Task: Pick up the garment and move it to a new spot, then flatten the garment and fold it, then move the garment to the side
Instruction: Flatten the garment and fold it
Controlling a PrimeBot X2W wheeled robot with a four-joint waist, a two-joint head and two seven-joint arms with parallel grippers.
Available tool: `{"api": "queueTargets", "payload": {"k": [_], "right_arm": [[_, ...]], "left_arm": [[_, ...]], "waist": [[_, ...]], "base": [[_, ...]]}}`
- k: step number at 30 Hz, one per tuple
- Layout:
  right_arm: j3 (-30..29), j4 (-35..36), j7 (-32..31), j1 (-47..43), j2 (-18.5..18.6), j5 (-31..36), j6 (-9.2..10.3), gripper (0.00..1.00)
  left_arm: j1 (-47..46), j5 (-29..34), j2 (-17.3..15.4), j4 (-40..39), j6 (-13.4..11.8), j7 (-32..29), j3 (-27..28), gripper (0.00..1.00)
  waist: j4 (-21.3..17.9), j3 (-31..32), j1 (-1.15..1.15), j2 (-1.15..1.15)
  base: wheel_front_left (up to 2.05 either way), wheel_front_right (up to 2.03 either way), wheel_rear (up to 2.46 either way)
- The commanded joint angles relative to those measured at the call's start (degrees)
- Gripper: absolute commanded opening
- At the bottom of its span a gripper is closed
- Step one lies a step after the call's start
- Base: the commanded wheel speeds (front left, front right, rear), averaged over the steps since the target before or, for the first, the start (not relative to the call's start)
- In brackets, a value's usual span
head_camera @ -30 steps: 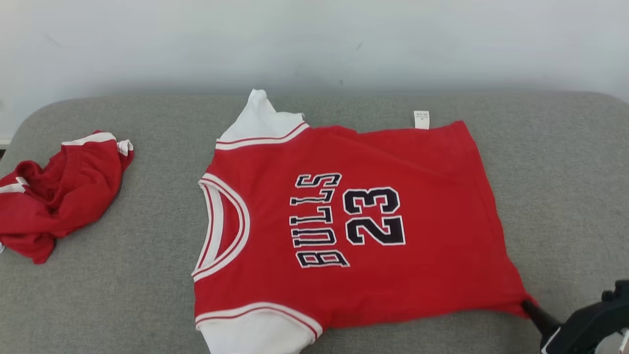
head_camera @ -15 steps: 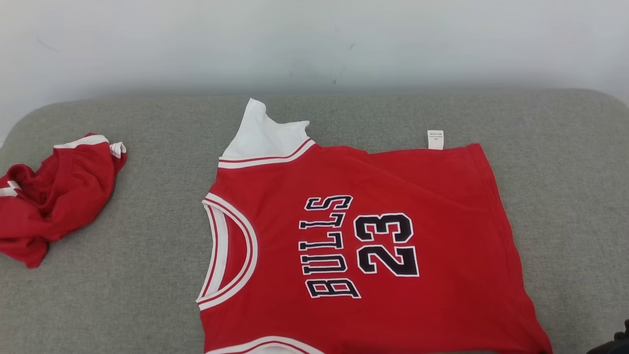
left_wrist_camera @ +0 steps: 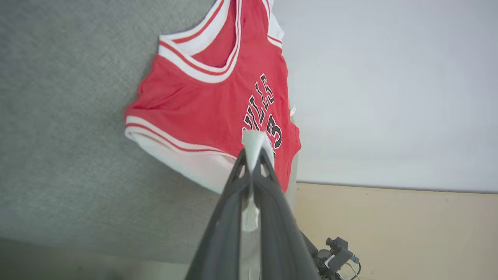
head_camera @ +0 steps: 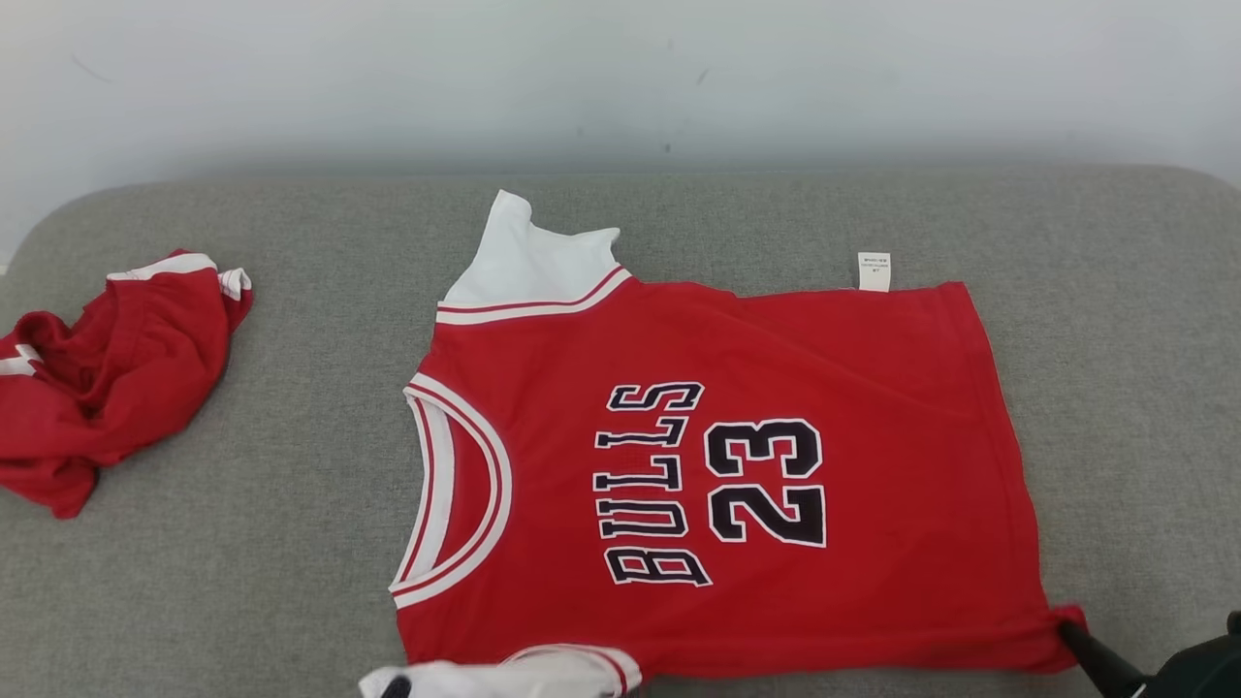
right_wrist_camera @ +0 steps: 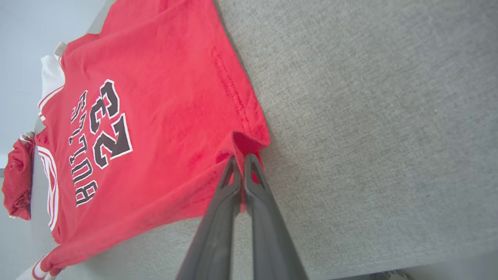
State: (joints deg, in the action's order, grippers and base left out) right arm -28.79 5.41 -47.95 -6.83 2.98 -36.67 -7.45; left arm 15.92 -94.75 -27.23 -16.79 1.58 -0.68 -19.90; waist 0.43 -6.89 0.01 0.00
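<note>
Compared with one second ago, the near white sleeve (head_camera: 543, 671) of the jersey (head_camera: 737, 465) has been gathered up from its flat position, and the view itself has shifted slightly. The jersey is spread print-up in the middle of the grey cushion (head_camera: 1115, 407). The left gripper (left_wrist_camera: 253, 154) is clamped on this sleeve, and the right gripper (right_wrist_camera: 241, 160) is clamped on the near hem corner (right_wrist_camera: 251, 140). The flattening seems nearly finished, and the fold is probably being started. For the next move, both held points would have to be lifted together and carried evenly toward the far edge. Free cushion is left behind the jersey and at its right. The crumpled red garment (head_camera: 116, 378) lies well apart at the left.
</note>
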Motion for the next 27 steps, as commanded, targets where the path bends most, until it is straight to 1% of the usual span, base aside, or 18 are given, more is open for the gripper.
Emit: {"api": "queueTargets", "payload": {"k": [1, 8, 10, 13, 16, 20, 27], "right_arm": [[0.3, 0.1, 1.1, 1.0, -0.2, -0.2, -0.05, 0.0], [2.2, -0.4, 4.8, 5.9, -0.2, -0.9, -0.05, 0.0], [2.6, -0.4, 5.9, 7.4, -0.2, -0.8, -0.05, 0.0], [3.1, -0.8, 7.8, 9.9, -0.2, 0.2, -0.05, 0.0], [3.9, -1.5, 9.4, 11.6, -0.2, 2.9, -0.05, 0.0], [5.4, -2.5, 10.8, 14.4, -0.2, 6.4, -0.05, 0.0], [6.3, -4.2, 12.3, 17.4, -0.2, 10.3, -0.05, 0.0]], "left_arm": [[-2.0, 1.2, 1.1, 0.9, 0.3, 1.0, 0.3, 0.0], [-11.8, 6.3, 4.1, 5.8, 1.9, 2.8, -0.8, 0.0], [-14.4, 7.8, 5.3, 7.6, 2.1, 3.9, -0.7, 0.0], [-18.5, 11.4, 6.2, 10.1, 3.2, 6.0, -0.8, 0.0], [-22.0, 16.1, 6.4, 13.3, 3.8, 7.7, -1.8, 0.0], [-27.8, 21.8, 6.8, 18.1, 4.5, 7.0, -5.5, 0.0], [-33.2, 24.9, 8.0, 23.1, 4.9, 6.9, -7.3, 0.0]], "waist": [[0.0, 0.0, -0.01, 0.0], [-0.2, -0.1, -0.01, 0.0], [-0.4, -0.3, -0.01, 0.0], [-0.9, -0.9, -0.01, 0.0], [-1.2, -1.6, -0.01, 0.0], [-1.6, -2.8, -0.01, 0.0], [-1.8, -3.9, -0.01, 0.0]], "base": [[0.0, 0.0, 0.0], [0.0, 0.0, 0.0], [0.0, 0.0, 0.0], [0.0, 0.0, 0.0], [0.0, 0.0, 0.0], [0.0, 0.0, 0.0], [0.0, 0.0, 0.0]]}}
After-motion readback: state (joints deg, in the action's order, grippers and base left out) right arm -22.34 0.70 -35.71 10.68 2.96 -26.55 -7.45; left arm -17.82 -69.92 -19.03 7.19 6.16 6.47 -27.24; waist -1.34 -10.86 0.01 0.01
